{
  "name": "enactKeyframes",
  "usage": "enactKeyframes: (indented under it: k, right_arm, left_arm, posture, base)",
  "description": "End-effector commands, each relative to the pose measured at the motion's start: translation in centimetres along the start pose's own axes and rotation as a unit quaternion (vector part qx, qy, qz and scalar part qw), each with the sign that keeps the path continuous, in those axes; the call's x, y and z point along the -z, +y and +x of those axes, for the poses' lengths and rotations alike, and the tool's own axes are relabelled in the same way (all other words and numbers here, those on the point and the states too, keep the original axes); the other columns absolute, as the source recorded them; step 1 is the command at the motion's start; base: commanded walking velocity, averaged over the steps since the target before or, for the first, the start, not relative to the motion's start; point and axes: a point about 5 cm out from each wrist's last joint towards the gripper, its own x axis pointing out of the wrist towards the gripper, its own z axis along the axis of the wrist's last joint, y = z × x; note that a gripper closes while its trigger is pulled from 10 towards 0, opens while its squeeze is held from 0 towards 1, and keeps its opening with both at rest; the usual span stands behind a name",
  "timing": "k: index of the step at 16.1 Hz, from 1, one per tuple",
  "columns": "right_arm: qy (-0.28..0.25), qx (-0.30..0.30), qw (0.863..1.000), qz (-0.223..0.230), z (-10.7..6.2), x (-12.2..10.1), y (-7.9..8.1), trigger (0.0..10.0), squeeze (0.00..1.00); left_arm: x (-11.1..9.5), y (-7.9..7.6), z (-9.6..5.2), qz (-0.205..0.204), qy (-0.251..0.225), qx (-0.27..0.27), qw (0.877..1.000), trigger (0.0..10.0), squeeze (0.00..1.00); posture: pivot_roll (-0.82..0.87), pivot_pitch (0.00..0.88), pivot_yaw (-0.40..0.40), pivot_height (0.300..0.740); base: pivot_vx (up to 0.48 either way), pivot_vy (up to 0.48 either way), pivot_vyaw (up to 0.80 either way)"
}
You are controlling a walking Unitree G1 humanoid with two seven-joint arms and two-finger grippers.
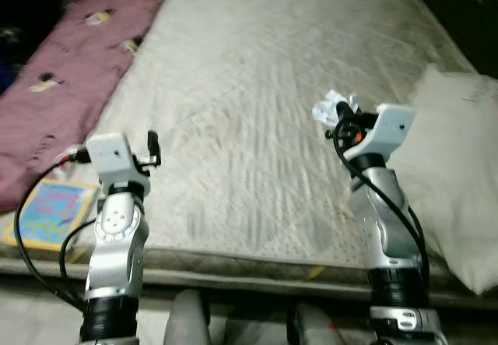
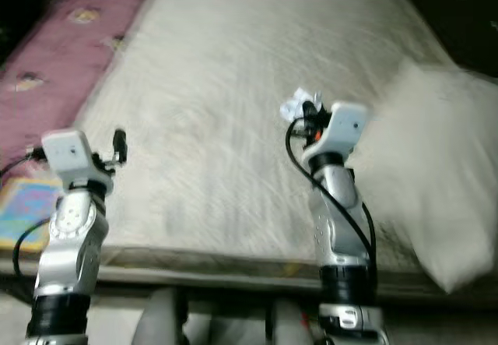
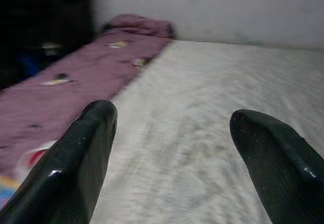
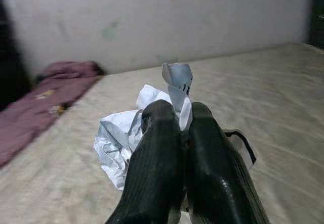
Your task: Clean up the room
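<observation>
A crumpled white paper (image 1: 331, 108) is pinched in my right gripper (image 1: 343, 112), held above the right half of the bare mattress (image 1: 257, 88). In the right wrist view the two black fingers (image 4: 157, 148) are pressed together on the crumpled paper (image 4: 121, 138), which sticks out past their tips. My left gripper (image 1: 152, 149) is raised over the mattress's left front corner. Its fingers (image 3: 83, 148) stand wide apart with nothing between them.
A maroon blanket (image 1: 70, 65) lies along the mattress's left side. A colourful flat book (image 1: 48, 211) rests at the front left corner. A white pillow (image 1: 455, 166) lies on the right edge. A white wall (image 4: 167, 16) is behind the bed.
</observation>
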Motion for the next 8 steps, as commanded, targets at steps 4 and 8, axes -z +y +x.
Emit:
enactKeyframes:
  k: [4,8]
  right_arm:
    - [0.015,0.007,0.999,-0.031,-1.0,1.0,0.8,10.0,0.0]
    - [0.013,0.012,0.999,-0.035,-1.7,1.3,0.5,10.0,0.0]
  left_arm:
    - [-0.1,0.6,-0.5,0.002,0.004,0.0,1.0,10.0,0.0]
    - [0.1,0.2,-1.3,0.003,0.008,0.022,1.0,10.0,0.0]
  posture:
    - [-0.11,0.0,0.051,0.726]
    - [-0.12,0.0,0.061,0.726]
  base:
    - [0.0,0.0,0.0]
    - [0.0,0.0,0.0]
